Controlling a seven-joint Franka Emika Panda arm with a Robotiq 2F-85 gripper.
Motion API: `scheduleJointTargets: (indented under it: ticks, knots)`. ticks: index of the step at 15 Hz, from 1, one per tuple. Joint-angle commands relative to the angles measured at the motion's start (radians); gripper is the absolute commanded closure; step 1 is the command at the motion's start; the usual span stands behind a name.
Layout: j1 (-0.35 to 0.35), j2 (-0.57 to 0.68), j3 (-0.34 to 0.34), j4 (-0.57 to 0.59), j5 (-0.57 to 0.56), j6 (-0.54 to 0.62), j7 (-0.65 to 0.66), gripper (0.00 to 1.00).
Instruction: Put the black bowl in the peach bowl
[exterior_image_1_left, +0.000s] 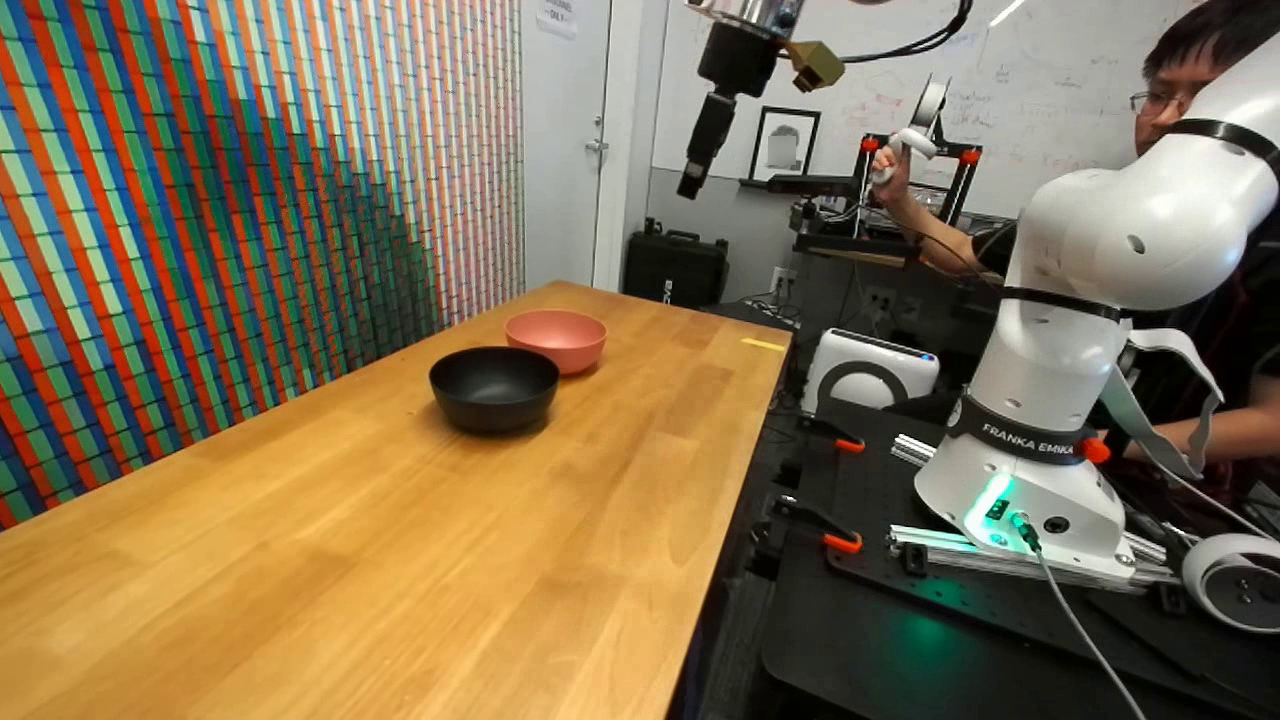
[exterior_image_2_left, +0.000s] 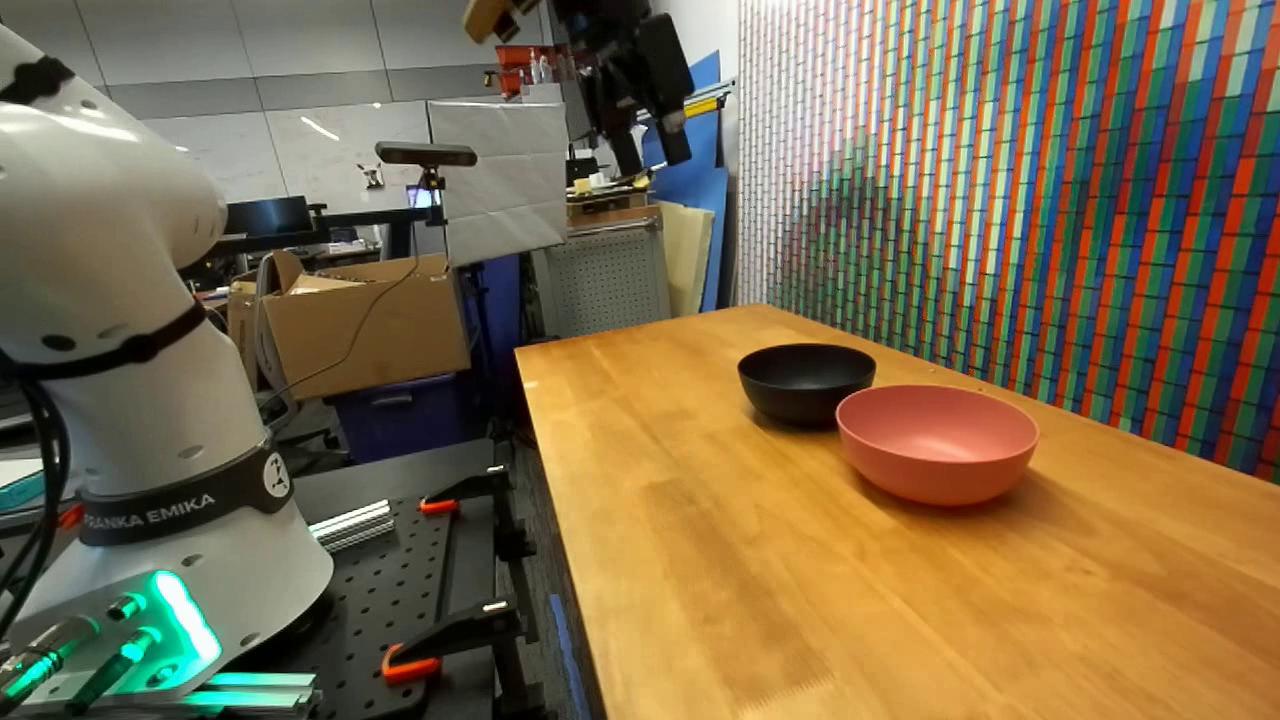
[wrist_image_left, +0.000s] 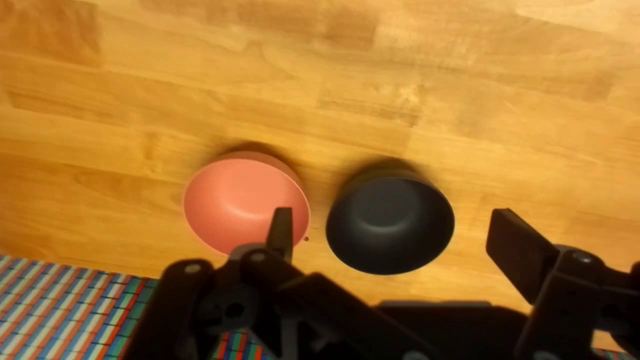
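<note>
The fingers (wrist_image_left: 281, 231) of the black two-fingered gripper (wrist_image_left: 391, 215) stand wide apart, high above the brown wooden table (wrist_image_left: 200, 85). In the wrist view, the round black bowl (wrist_image_left: 390, 227) shows between their tips, upright on the table well below; the round salmon-pink bowl (wrist_image_left: 242, 197), partly covered by one finger, stands just beside it, slightly apart.

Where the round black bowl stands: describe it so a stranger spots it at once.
Find the brown wooden table beside the multicoloured striped wall. On it, the round black bowl stands next to a round salmon-pink bowl. Only yours is black inside and out.
</note>
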Motion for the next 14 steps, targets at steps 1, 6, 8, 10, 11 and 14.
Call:
scheduleJointTargets:
  ticks: [1,6,8,10,11,14]
  knots:
    - [0.029,0.253,0.076,0.124,0.009,0.123,0.068,0.0]
    - [0.014,0.563,0.152,0.3,-0.06,0.16,0.181,0.0]
    - [0.02,0.689,0.156,0.381,-0.108,0.172,0.239,0.0]
    - [0.041,0.813,0.148,0.472,-0.159,0.179,0.298,0.0]
    - [0.055,0.863,0.141,0.51,-0.177,0.184,0.322,0.0]
    - [0.096,0.992,0.134,0.619,-0.157,0.177,0.344,0.0]
